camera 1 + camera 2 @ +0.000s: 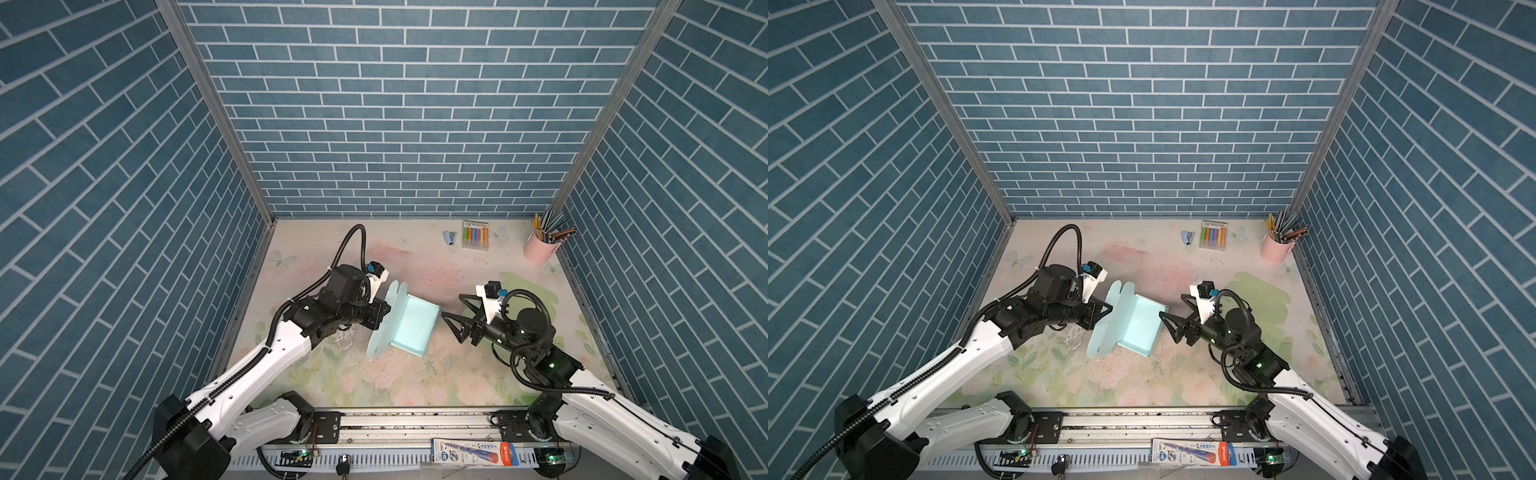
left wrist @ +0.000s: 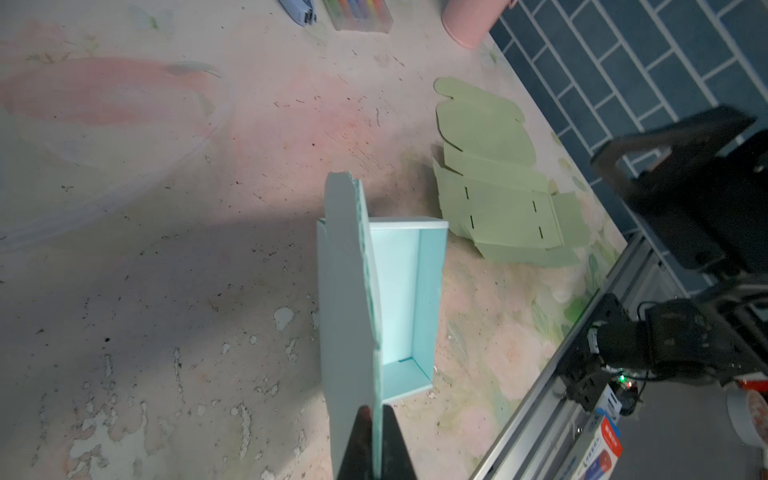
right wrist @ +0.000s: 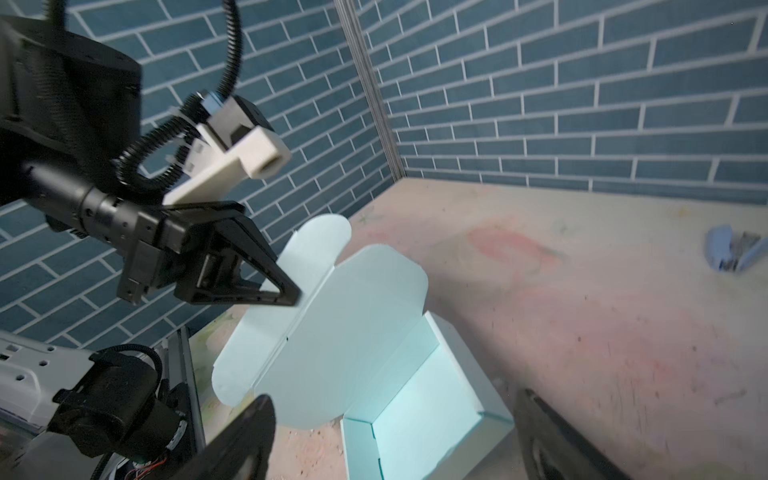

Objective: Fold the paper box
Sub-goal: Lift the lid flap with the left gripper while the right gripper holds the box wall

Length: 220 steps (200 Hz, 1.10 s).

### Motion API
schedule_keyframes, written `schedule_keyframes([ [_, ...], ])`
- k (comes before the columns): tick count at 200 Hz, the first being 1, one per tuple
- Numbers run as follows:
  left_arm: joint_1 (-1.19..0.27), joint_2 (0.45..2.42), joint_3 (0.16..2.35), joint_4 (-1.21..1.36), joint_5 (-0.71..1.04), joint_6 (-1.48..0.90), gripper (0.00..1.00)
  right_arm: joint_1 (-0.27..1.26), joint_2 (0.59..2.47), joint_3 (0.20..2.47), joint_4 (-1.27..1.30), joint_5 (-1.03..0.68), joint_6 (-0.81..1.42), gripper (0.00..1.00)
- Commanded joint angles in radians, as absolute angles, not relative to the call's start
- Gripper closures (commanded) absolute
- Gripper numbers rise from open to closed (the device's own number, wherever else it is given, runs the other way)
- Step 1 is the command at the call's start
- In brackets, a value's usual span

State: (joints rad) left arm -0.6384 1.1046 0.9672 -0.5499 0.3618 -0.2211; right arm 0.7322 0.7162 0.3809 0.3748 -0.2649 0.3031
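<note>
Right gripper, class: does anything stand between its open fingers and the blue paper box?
Nothing visible does. The right gripper sits open beside the paper box, with only bare table between them. The left gripper is shut on the raised lid at the opposite side, out of that path.

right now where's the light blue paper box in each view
In a top view: paper box just below centre.
In a top view: paper box just below centre.
Left wrist: paper box centre, lid edge-on.
Right wrist: paper box bottom middle, lid raised.
Shared landmark: blue stapler.
</note>
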Motion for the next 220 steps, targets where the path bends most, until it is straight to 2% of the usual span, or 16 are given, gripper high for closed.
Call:
schedule_keyframes([
  [1, -0.69, 1.125, 1.055, -0.707, 0.405, -0.067, 1.0, 0.733, 0.752, 0.388, 0.564, -0.352, 0.103, 0.08],
  [43, -0.741, 1.16, 1.152, -0.779, 0.413, -0.01, 1.0, 0.7, 0.95, 0.484, 0.574, -0.586, -0.055, 0.08],
  [77, -0.799, 1.182, 1.184, -0.801, 0.405, 0.006, 1.0, 0.657, 1.051, 0.559, 0.48, -0.727, -0.172, 0.09],
  [116, -0.818, 1.19, 1.226, -0.829, 0.384, 0.02, 1.0, 0.647, 1.136, 0.642, 0.346, -0.787, -0.268, 0.12],
  [152, -0.818, 1.201, 1.257, -0.854, 0.353, 0.025, 1.0, 0.647, 1.185, 0.662, 0.311, -0.854, -0.278, 0.19],
  [168, -0.817, 1.205, 1.267, -0.864, 0.335, 0.028, 1.0, 0.648, 1.19, 0.666, 0.303, -0.861, -0.278, 0.25],
  [220, -0.821, 1.223, 1.273, -0.872, 0.285, 0.029, 1.0, 0.665, 1.156, 0.662, 0.286, -0.816, -0.279, 0.62],
])
